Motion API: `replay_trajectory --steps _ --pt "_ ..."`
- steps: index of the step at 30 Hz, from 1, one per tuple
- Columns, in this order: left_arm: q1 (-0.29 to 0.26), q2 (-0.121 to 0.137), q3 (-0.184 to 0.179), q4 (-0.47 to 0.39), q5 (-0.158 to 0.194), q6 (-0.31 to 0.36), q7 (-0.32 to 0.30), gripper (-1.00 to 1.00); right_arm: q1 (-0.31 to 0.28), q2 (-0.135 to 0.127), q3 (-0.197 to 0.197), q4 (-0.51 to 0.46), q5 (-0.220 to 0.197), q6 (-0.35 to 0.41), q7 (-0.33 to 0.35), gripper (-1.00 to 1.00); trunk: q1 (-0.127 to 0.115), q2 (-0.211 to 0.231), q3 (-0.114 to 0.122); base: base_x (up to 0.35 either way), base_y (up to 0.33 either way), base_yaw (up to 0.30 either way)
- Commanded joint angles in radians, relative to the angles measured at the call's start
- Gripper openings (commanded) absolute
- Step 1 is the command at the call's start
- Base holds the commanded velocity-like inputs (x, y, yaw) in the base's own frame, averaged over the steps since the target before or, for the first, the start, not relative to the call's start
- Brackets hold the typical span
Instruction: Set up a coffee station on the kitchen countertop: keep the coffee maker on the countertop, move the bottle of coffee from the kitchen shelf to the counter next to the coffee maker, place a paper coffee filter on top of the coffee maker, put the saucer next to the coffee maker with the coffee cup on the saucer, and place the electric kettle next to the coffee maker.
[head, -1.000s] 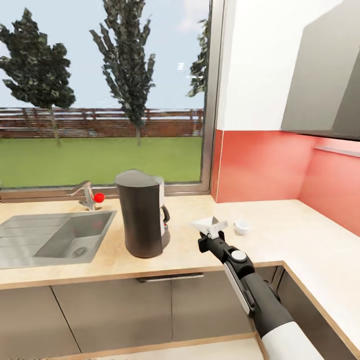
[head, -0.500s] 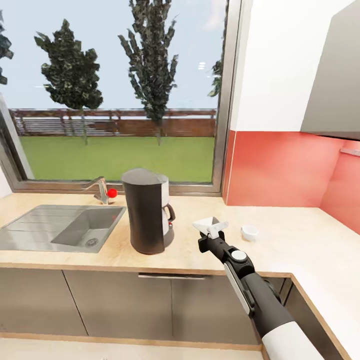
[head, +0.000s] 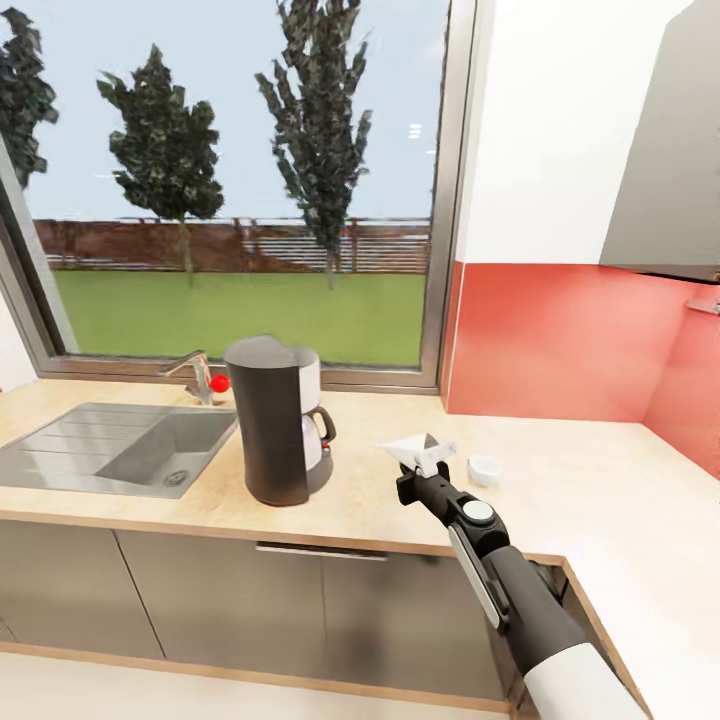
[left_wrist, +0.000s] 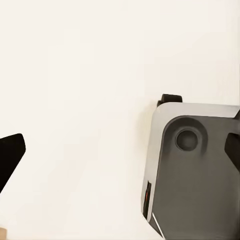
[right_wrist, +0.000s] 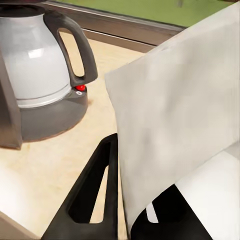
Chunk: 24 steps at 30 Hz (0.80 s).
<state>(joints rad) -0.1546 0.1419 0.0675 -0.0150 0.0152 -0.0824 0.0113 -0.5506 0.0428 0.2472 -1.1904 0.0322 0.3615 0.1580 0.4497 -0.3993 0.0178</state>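
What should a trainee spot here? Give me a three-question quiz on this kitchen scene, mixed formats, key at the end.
1. True or false: the right gripper holds the paper coffee filter.
2. Multiple choice: the coffee cup stands
A) on top of the coffee maker
B) in the sink
C) on the countertop, to the right of the gripper in the head view
3. Fill in: the coffee maker stands on the countertop between the ____ and the gripper.

Key
1. True; the white paper sits between the fingers in the right wrist view.
2. C
3. sink
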Motion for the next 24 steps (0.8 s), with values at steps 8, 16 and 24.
replay_trajectory --steps 8,16,24 --pt "0.0 0.002 0.002 0.002 0.001 -0.004 0.0 1.0 0.0 0.004 -0.002 0.004 0.001 0.006 -0.001 -1.0 0.0 -0.001 0.0 0.0 -0.015 0.0" --pt "0.0 0.006 -0.003 0.003 -0.004 0.004 -0.001 1.0 -0.004 0.013 0.002 0.024 0.008 0.03 -0.003 -1.0 0.0 -0.001 0.0 0.0 0.0 0.0" --pt "0.0 0.002 -0.007 0.006 -0.004 0.002 -0.002 1.0 -0.197 0.027 0.005 0.029 0.007 0.292 0.002 -1.0 0.0 -0.001 0.0 0.0 0.0 0.0"
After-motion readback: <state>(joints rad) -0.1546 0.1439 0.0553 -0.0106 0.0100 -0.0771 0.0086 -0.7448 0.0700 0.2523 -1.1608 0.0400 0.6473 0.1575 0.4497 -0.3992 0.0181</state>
